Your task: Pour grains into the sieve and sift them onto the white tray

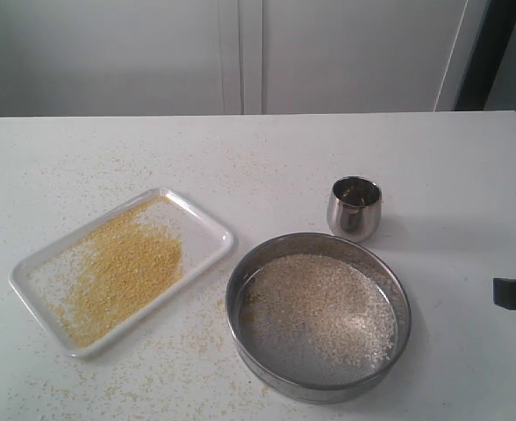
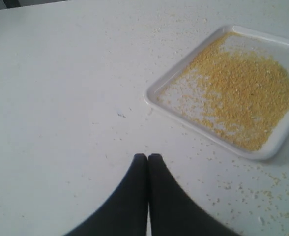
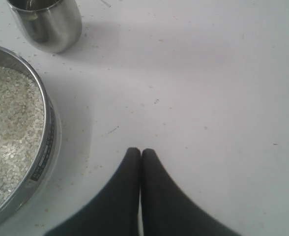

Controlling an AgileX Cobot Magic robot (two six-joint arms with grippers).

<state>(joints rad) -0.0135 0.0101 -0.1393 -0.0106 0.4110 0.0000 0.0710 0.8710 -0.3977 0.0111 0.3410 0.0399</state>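
Both the left gripper (image 2: 148, 156) and right gripper (image 3: 140, 150) were clenched, empty. The sieve (image 1: 319, 392) sat beside the tray (image 1: 207, 230), near the cup (image 1: 354, 209), holding pale grains (image 1: 319, 303). It looked rigid, likely light but slick, and best pinched on its upright wall.

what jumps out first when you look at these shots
The golden-yellow grains spread across the white tray at the left of the exterior view stand out most. Next is the wide steel sieve at front centre-right, holding paler grains, with a small steel cup just behind it.
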